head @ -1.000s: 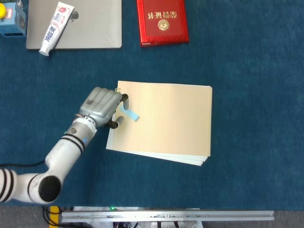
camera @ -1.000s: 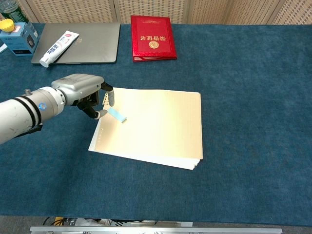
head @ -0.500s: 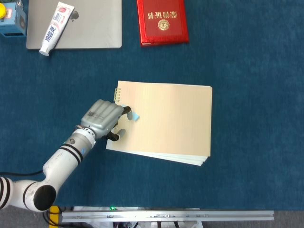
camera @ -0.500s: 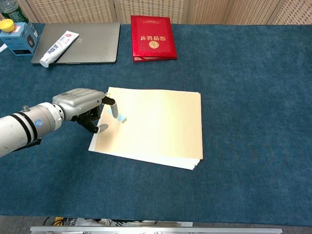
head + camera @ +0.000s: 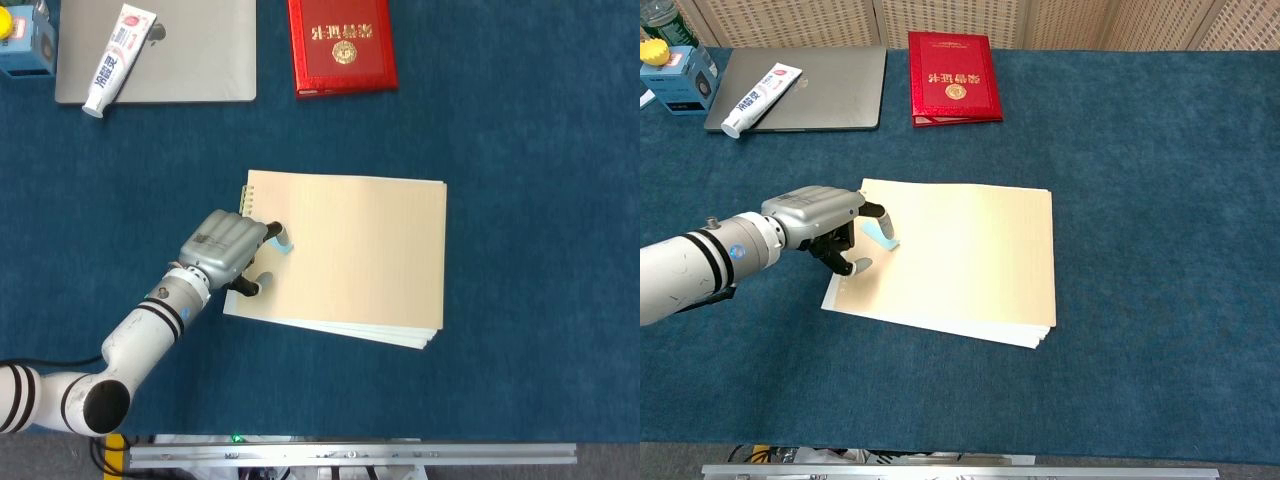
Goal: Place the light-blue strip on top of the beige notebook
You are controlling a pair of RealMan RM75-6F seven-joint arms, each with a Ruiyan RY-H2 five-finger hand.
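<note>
Covering the table, dark blue cloth [image 5: 1160, 200]; woven wicker panels [image 5: 1090, 15] behind.

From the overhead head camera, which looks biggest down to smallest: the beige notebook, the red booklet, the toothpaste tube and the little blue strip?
1. Notebook, clearly largest.
2. Red booklet, though the frame's top cuts it off.
3. Toothpaste tube.
4. Blue strip, tiny and partly hidden by the left hand.
</note>
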